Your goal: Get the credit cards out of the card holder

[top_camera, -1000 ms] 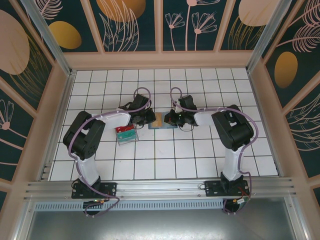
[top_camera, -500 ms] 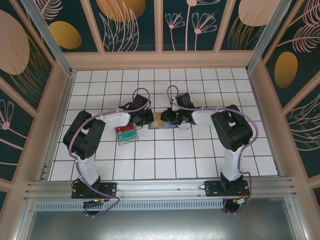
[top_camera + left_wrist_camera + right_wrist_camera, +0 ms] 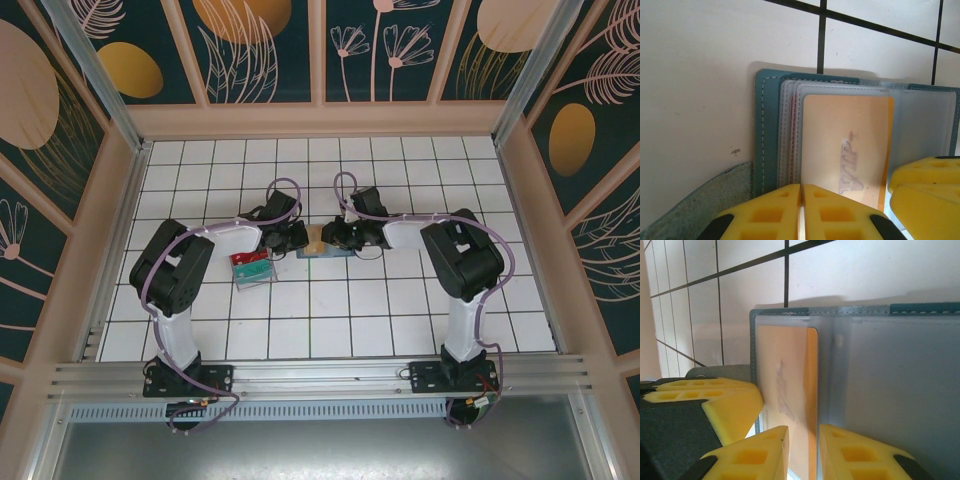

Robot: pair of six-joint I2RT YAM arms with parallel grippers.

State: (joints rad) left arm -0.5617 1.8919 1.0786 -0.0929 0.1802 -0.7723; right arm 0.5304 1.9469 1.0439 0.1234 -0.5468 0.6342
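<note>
Left wrist view: found the left hand (image 3: 801, 216) pinched shut on the card holder's (image 3: 760, 150) near edge, probably to anchor it on the table (image 3: 700, 75), and the right hand (image 3: 803, 455) narrowed about the yellow-orange card (image 3: 840, 150) sleeved inside that holder, actual bite impossible to tell.

In the middle of the top view, the card holder (image 3: 330, 252) lies on the table (image 3: 330, 320), between the left gripper (image 3: 297, 237) and the right gripper (image 3: 336, 236). A credit card (image 3: 845, 145) sits inside it. A tray (image 3: 252, 269) lies to its lower left.
</note>
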